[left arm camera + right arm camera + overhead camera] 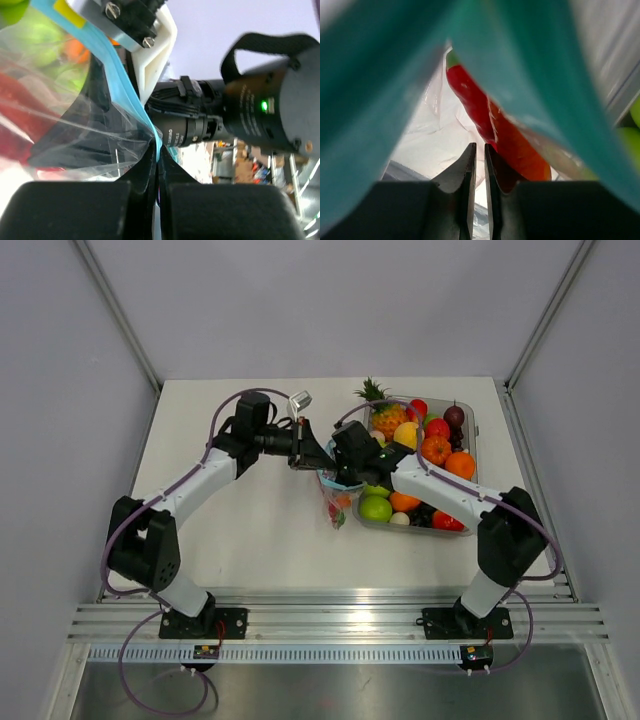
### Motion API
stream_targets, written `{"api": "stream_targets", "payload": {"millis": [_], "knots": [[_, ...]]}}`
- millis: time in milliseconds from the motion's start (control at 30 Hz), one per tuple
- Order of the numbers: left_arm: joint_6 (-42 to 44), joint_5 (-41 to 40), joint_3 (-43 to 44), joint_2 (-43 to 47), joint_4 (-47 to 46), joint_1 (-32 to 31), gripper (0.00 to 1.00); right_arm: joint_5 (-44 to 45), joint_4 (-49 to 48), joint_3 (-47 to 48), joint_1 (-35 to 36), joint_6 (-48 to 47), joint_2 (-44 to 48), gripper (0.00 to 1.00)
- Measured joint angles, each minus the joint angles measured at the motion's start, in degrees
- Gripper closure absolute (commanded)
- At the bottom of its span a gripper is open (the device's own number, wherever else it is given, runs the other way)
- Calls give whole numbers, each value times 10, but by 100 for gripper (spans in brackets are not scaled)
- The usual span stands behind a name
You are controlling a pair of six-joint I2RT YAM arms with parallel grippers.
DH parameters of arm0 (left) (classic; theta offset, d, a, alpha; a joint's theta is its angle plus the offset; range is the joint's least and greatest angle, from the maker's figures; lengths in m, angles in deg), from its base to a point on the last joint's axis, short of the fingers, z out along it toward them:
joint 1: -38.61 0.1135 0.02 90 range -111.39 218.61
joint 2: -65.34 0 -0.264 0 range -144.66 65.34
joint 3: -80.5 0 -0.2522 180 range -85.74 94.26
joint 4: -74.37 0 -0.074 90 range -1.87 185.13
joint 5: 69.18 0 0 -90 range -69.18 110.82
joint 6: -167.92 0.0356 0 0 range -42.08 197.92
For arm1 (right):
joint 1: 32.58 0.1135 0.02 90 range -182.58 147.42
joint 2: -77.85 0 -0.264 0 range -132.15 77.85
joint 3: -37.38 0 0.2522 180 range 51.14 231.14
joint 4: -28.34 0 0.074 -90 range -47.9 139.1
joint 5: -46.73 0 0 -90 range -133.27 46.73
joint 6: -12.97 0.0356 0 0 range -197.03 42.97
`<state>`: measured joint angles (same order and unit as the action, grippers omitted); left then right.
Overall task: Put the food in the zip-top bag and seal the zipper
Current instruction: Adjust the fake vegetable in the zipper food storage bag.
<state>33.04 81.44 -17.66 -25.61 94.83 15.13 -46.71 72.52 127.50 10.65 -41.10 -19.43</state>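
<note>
The clear zip-top bag (336, 505) hangs at the table's middle, just left of the tray. My left gripper (316, 460) is shut on its light-blue zipper (125, 95), the strip pinched between the fingertips in the left wrist view (159, 154). My right gripper (350, 472) sits at the bag's mouth, and its jaws (480, 147) are almost together with nothing seen between them. In the right wrist view the blurred zipper (365, 100) frames both sides. The red chili pepper (470, 97) and the orange piece (520, 147) lie inside the bag (435, 135).
A rigid clear tray (470, 415) at the right holds several toy fruits, among them a pineapple (385, 412) and a green apple (376, 507). A small camera sits on the left gripper. The right gripper's body (155, 55) takes up the upper right of the left wrist view.
</note>
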Motion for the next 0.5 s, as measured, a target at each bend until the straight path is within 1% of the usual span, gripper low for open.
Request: {"api": "stream_targets", "payload": {"millis": [167, 200, 333, 500], "knots": [[0, 27, 15, 21, -22, -7, 100, 21, 14, 0, 0, -2, 54, 80], [4, 23, 15, 21, -17, -5, 100, 25, 17, 0, 0, -2, 60, 80], [26, -11, 15, -4, 24, 3, 100, 31, 20, 7, 3, -2, 78, 80], [57, -47, 12, -21, 83, 6, 100, 62, 34, 32, 5, -7, 72, 80]]}}
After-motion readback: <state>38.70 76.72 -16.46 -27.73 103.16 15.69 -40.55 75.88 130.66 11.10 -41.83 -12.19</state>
